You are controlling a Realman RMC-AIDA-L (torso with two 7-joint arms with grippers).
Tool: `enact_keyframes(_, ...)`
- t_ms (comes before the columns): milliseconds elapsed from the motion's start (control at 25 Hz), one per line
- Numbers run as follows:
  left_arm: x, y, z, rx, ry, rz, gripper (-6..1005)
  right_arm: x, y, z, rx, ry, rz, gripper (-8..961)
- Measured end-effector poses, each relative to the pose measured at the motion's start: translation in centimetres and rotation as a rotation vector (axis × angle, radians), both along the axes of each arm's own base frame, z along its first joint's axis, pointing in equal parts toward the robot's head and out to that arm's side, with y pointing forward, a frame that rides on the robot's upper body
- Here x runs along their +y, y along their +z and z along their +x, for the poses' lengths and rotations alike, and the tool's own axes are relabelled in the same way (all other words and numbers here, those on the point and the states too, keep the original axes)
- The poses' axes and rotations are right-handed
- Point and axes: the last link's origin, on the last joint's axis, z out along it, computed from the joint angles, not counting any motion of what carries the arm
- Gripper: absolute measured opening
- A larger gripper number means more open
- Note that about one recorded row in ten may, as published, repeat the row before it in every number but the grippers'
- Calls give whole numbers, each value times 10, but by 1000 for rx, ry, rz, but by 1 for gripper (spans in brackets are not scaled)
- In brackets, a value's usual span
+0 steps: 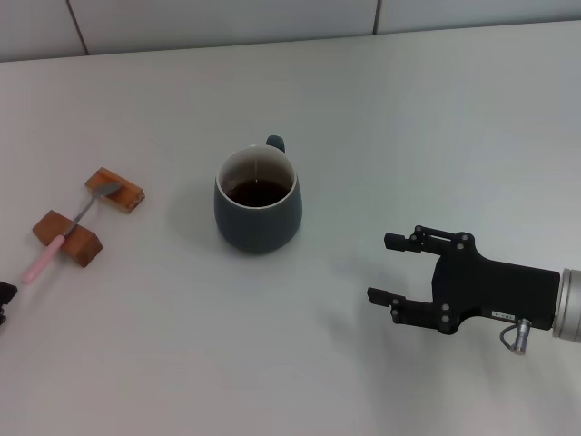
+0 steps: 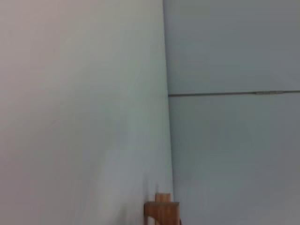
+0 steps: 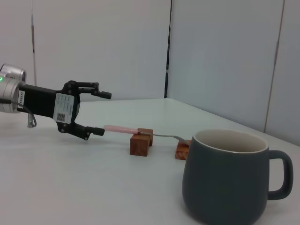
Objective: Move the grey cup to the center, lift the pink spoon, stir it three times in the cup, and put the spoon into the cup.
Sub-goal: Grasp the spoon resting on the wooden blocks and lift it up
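Observation:
The grey cup (image 1: 259, 204) with dark liquid stands near the table's middle, handle pointing away from me; it also shows in the right wrist view (image 3: 225, 183). The pink spoon (image 1: 43, 259) lies across two wooden blocks at the left, its bowl on the far block; it also shows in the right wrist view (image 3: 120, 128). My right gripper (image 1: 388, 270) is open and empty, low to the right of the cup, apart from it. My left gripper (image 3: 103, 113) is open just short of the end of the spoon's pink handle; only its tip shows at the head view's left edge (image 1: 4, 298).
Two brown wooden blocks (image 1: 115, 189) (image 1: 68, 238) hold the spoon off the white table (image 1: 381, 118). Both blocks show in the left wrist view (image 2: 161, 213). A tiled wall (image 1: 227, 18) runs along the table's far edge.

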Motion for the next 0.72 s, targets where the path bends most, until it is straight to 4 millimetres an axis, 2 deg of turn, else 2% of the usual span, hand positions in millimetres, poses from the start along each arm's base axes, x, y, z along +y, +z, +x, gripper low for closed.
enact_keyframes(360, 2, -13, 5, -46, 2, -46, 727, 1, 0, -1, 5, -7, -5, 743)
enact_keyframes(720, 8, -16, 9, -60, -13, -61, 723, 0, 0, -1, 8, -4, -7, 743)
